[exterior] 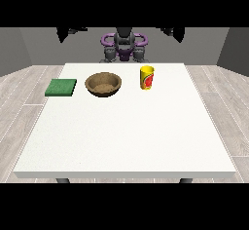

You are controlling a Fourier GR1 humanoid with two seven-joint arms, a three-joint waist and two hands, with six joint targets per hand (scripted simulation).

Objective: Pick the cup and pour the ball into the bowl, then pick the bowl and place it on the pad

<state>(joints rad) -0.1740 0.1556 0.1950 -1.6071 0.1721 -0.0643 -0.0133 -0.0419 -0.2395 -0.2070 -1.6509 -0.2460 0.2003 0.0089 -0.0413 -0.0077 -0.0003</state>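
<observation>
Hands are nowhere to be made out over the white tabletop (126, 136); of the dark humanoid robot (124, 46) behind the far edge we see the torso, purple-ringed shoulders and, at the view's top left and top right, only part of the dark grippers, so we cannot tell how either hand's fingers lie. Upright near the far edge, a little toward the view's right of centre, stands the yellow cup with a red mark on its side (147, 78); whether the ball lies inside it we cannot see from here. Just beside it, toward the view's left, sits the round brown wooden bowl (103, 84), apart from the cup and with its mouth up. Beyond the bowl, close to the left edge, lies the flat green square pad (61, 87).

We judge the task unbegun, the step in hand being the reach for the cup. To do it well we would bring the hand at the view's right in from the cup's outer side, close round its wall below the rim, and keep it upright through the lift, tilting only once its mouth is over the bowl's middle. The gap between cup and bowl is narrow, so a wide sweep risks nudging the bowl.
</observation>
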